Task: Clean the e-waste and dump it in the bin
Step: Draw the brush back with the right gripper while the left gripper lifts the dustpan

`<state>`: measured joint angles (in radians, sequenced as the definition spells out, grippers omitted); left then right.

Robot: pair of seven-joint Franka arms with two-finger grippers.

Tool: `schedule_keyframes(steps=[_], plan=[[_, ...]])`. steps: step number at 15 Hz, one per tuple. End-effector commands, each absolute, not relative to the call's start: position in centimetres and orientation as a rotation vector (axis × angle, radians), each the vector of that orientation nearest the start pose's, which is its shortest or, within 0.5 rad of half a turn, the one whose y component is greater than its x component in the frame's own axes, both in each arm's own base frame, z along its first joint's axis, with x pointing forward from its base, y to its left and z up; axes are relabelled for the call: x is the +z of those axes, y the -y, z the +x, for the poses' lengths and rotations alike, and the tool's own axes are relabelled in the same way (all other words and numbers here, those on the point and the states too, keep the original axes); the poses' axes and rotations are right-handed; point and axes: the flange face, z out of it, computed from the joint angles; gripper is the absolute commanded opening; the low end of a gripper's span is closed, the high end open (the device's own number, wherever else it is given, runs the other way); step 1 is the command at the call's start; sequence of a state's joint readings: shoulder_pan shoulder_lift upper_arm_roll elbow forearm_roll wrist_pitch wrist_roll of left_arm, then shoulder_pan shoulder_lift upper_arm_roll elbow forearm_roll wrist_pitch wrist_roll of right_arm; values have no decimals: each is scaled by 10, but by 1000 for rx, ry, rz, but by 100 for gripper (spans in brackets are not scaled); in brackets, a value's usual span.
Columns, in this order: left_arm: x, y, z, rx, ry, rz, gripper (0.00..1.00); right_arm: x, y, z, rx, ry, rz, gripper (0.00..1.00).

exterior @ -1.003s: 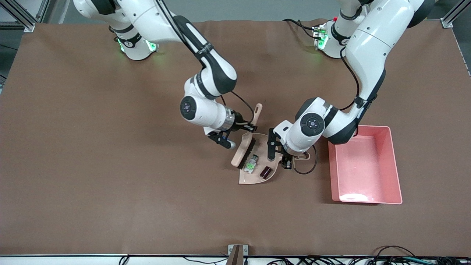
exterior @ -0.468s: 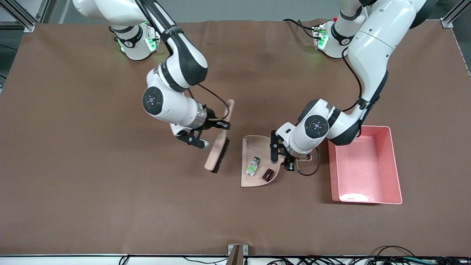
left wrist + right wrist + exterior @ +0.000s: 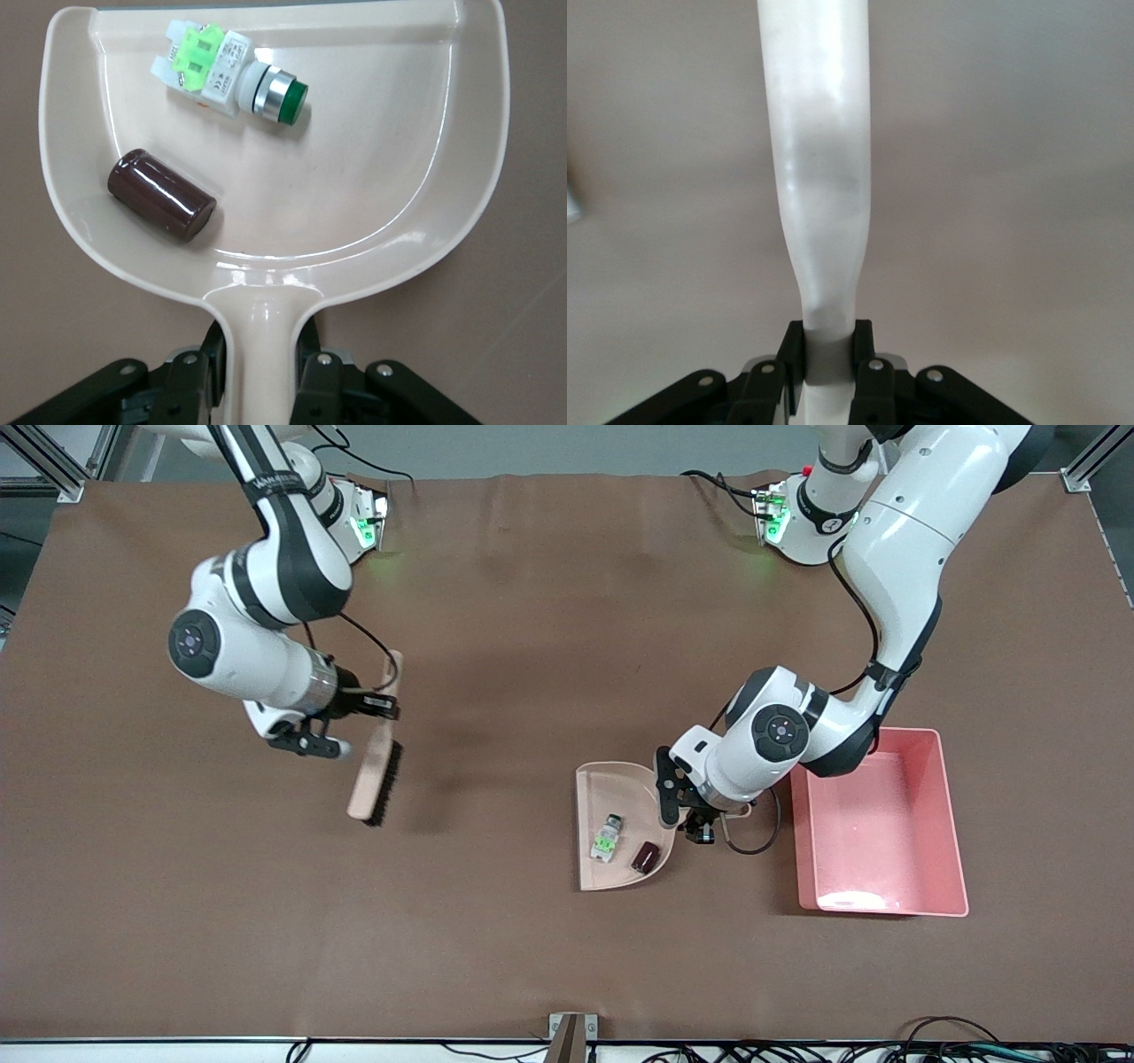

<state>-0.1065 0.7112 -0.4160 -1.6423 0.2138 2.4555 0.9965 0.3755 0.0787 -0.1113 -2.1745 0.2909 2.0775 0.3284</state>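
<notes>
Two e-waste pieces (image 3: 235,75) lay in one dustpan (image 3: 594,797), its handle pinched by the left gripper (image 3: 262,376). One brush (image 3: 376,766) was clamped in the right gripper (image 3: 376,707) away from one pink bin (image 3: 948,824); no writing was legible.

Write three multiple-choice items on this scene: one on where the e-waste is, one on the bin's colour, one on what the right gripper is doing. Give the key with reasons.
1. Where do the two e-waste pieces lie?
A. in the bin
B. in the dustpan
C. on the bare table

2. What colour is the bin?
A. blue
B. green
C. pink

3. What is the right gripper's state?
A. shut on the brush
B. open over the dustpan
C. shut on the bin's wall

Key:
1 B: the white component and the maroon cylinder rest inside the dustpan, whose handle the left gripper clamps.
2 C: the bin beside the dustpan is pink.
3 A: the right gripper pinches the brush by its handle, over the table toward the right arm's end.
</notes>
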Motion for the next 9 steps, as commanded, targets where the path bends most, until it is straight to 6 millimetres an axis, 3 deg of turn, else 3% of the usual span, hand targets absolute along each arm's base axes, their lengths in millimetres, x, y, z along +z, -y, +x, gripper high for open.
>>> schedule_keyframes(steps=[1,3,5,9], plan=[[267,319,643,-399,-2252,-2245,1,314,-77,454,397,-401,-3022,0],[279,315,646,-420,-2238,-2240,1,308,-39,438,402,-440,-3058,0],[296,302,653,-459,-2213,-2256,1,290,-6,425,387,-418,-3077,0],[328,255,674,-561,-2173,-2300,1,272,16,426,240,-201,-3103,0]])
